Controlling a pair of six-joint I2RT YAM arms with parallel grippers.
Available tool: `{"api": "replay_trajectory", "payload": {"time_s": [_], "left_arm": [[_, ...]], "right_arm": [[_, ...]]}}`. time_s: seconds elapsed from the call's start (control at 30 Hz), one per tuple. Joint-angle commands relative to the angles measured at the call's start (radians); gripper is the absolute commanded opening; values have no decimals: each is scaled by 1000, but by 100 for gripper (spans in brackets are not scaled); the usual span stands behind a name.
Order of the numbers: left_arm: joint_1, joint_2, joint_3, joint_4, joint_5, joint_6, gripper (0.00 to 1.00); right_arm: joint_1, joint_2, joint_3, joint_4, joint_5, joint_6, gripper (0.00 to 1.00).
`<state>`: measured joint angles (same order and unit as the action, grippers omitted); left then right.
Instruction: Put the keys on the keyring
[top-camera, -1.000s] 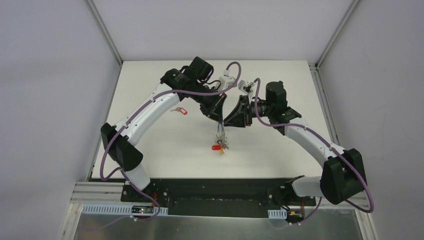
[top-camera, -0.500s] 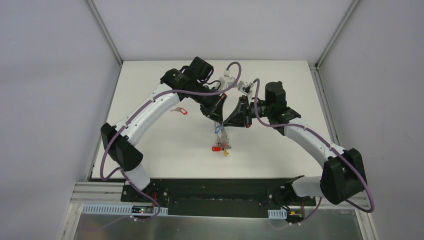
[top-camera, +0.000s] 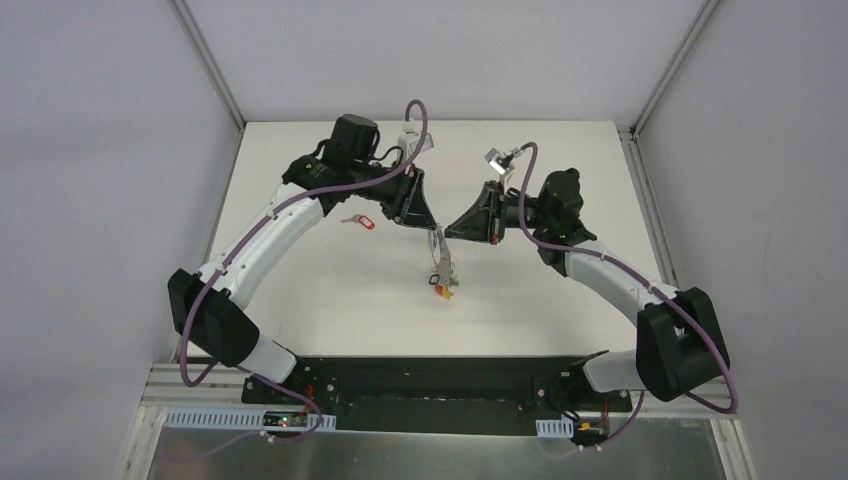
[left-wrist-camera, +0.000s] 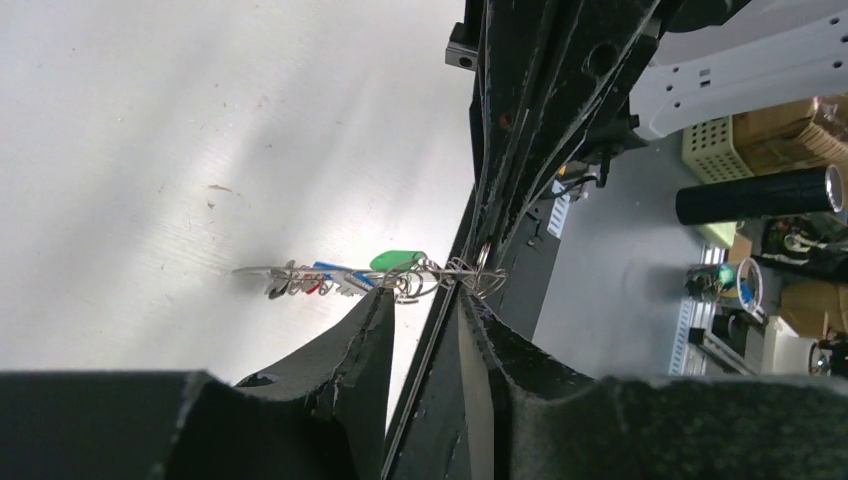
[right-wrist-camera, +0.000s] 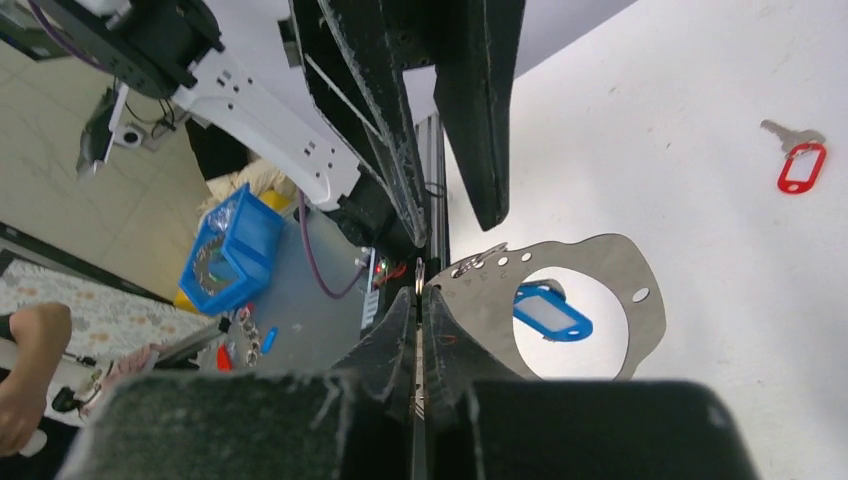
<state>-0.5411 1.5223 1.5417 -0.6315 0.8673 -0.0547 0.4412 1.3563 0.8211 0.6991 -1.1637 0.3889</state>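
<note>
Keyring (top-camera: 438, 252) and keys (top-camera: 442, 288) dangle over mid-table, the wire pinched in the closed right gripper (right-wrist-camera: 418, 296). Both arms arch inward, tips close. Left gripper (left-wrist-camera: 425, 310) has parted and drawn back slightly.

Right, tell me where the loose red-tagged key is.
In the top view, the small silver key with the red plastic tag lies on the white table, left of centre, beside the left arm.

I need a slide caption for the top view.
Right claw holds the keyring, keys hanging; one red-tagged key lies apart.
</note>
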Motion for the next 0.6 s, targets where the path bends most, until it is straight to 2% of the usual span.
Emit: {"api": "replay_trajectory", "payload": {"time_s": [0.0,0.17,0.33,0.57], "left_arm": [[23,-91,-93,265,98,-134,32],[23,-98,-145,349,106,-180,34],[23,-85,-159,392,125,-216,33],[23,-72,-165,411,134,-227,25]], "right_arm": [[-15,14,-7,279,66,211,0],[-21,46,-23,396,121,333,0],[-26,59,-34,423,150,364,0],[-37,68,-45,448,166,383,0]]}}
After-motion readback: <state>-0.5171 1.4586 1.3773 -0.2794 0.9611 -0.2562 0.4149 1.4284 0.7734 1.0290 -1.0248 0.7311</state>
